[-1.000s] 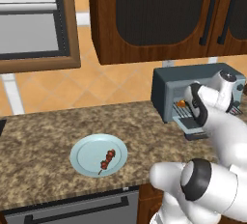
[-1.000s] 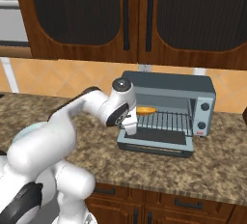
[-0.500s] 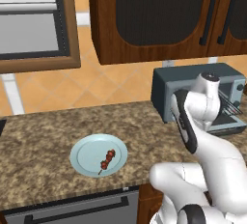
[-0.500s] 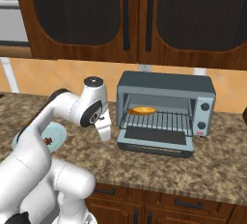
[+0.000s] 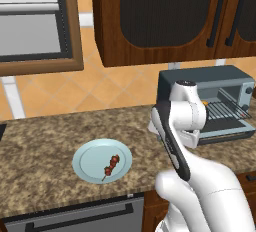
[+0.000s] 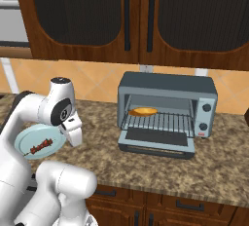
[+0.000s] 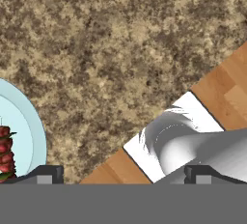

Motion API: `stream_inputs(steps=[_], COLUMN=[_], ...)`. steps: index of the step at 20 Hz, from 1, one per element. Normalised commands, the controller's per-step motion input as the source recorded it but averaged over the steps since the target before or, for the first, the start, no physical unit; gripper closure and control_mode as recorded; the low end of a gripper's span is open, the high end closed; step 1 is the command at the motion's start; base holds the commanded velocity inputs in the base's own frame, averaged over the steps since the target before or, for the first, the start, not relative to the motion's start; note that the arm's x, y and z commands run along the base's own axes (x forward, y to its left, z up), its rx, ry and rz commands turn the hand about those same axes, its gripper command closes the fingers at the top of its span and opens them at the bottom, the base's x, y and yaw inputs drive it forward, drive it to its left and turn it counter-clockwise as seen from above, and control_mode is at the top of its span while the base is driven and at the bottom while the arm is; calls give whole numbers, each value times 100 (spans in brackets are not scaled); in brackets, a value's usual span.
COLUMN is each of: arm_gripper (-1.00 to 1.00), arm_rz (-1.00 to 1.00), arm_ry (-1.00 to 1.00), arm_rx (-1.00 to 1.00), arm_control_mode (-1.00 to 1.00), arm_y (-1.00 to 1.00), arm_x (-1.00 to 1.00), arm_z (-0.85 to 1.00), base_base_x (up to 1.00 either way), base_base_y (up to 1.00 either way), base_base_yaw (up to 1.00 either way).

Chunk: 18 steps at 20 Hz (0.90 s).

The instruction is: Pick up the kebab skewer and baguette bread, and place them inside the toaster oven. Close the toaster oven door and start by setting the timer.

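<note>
Gripper (image 7: 123,172) open, jaws spread wide, nothing between them; only the two dark finger tips (image 7: 46,174) show at the bottom of the hand view. It looks straight down on bare brown-speckled counter (image 7: 120,49).

Step in hand, as I judge it: reach for the kebab skewer (image 5: 111,165), the second item to go in. To do it well: carry the hand over the plate (image 5: 89,157) until the stick sits midway between the tips, turn the wrist so the jaws close across the stick rather than along it, then come down low enough to catch it without pressing into the plate. Take it near its middle, on or beside the chunks, so it does not tip when lifted (a thin stick can slip or roll out of a grip near one end).

Skewer relative to gripper: in the hand view the red chunks (image 7: 5,153) sit at the far left edge on the pale blue plate, inside its rim (image 7: 37,136), beside the left tip and not between the tips. In the right base view the hand (image 6: 73,131) hangs above the counter just beside the plate (image 6: 25,140); skewer (image 6: 41,145) lies on it, apart from the hand.

Further out: baguette bread (image 6: 142,111) lies on the wire rack inside the toaster oven (image 6: 168,84), toward its left side. Toaster oven door (image 6: 156,141) hangs open, flat toward the front. Knobs (image 6: 207,108) on the right, untouched as far as I can tell
</note>
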Motion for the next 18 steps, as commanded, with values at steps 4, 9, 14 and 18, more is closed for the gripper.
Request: stream_inputs(steps=[4, 9, 14, 18], arm_gripper=[-100, -100, -100, -100], arm_rz=[23, 9, 5, 3], arm_ry=[2, 0, 0, 0], arm_rx=[-7, -8, -10, -4], arm_control_mode=[-100, -100, -100, -100], arm_y=[93, 75, 64, 47], arm_x=[6, 30, 30, 35], arm_z=[-2, -22, -36, -38], base_base_x=[0, 0, 0, 0], base_base_y=[0, 0, 0, 0], base_base_yaw=[0, 0, 0, 0])
